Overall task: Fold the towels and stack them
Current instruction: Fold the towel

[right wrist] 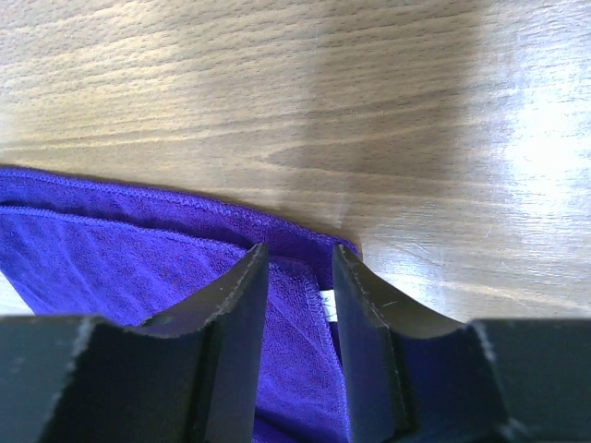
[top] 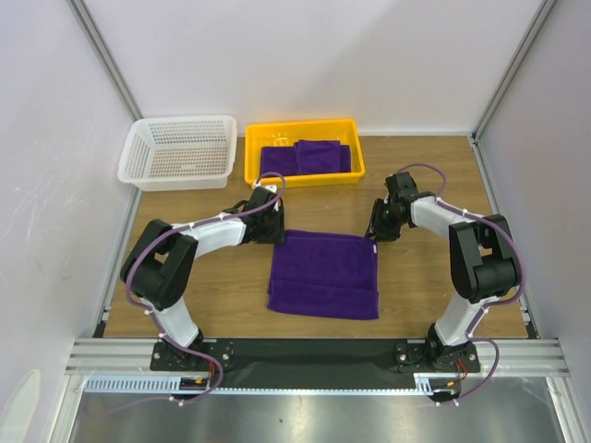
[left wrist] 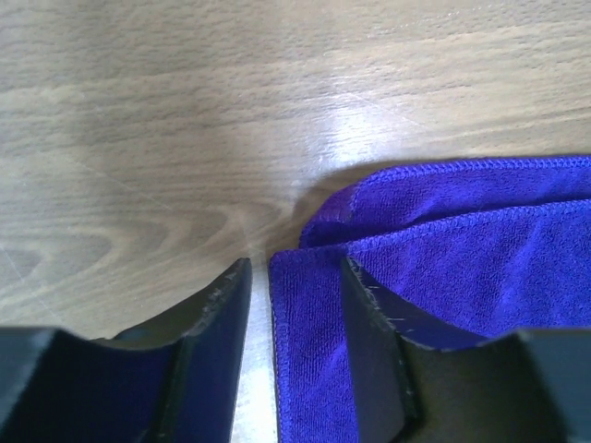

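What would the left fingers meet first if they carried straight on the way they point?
Probably a corner of the towel: its edge runs between the left fingers, one tip over cloth, the other over bare table. Depth is unclear.

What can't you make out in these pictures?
- Top view: how many towels lie in the yellow tray; they overlap.
- Top view: whether the left gripper and right gripper touch the table towel; their own wrists block it.
- Wrist views: most of that towel, cut off by the frame and fingers.
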### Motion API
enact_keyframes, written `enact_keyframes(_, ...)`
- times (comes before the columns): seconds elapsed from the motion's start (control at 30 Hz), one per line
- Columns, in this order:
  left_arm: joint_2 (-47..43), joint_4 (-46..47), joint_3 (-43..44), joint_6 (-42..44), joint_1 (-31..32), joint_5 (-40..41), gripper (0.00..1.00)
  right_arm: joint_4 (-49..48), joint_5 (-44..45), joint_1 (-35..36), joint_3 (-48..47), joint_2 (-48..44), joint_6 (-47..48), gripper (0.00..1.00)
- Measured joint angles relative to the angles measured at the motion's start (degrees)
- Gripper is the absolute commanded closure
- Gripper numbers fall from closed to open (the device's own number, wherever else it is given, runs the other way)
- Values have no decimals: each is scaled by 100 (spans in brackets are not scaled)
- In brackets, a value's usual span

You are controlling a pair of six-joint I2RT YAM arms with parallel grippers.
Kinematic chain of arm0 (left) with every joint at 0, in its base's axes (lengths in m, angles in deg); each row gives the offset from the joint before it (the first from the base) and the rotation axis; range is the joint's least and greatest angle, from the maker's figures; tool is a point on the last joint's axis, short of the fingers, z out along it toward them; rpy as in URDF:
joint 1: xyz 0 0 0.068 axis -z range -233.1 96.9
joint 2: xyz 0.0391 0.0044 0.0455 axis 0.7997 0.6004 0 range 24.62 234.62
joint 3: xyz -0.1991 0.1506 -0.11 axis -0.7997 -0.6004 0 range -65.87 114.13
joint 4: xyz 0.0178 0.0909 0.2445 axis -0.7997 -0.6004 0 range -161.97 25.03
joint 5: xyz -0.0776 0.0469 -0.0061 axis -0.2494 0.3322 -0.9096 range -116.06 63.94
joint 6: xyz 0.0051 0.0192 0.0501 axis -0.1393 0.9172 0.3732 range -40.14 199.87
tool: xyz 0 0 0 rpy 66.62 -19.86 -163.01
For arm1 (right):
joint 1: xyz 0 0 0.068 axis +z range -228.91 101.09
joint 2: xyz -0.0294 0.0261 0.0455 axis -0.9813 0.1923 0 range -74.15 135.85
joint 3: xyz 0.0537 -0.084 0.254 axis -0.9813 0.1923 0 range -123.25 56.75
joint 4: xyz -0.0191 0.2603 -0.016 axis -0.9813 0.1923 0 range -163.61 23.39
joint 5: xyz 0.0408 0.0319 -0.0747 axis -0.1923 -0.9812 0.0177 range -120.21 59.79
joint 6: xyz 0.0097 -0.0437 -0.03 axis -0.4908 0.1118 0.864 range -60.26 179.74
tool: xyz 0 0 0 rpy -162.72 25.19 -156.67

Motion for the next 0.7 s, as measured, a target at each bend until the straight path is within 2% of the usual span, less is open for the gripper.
enact_keyframes(0.23,24,157,-39,22,0,-11,60,-2,-4,-4,-7,17,7,64)
enact_keyframes(0.47,85,284,-39,127,0,-55,80,-11,-90,-4,-7,90,28,64)
enact_keyframes(0.7,118,365,-39,195,0,-133,88,-20,-133,-4,-7,90,42,63)
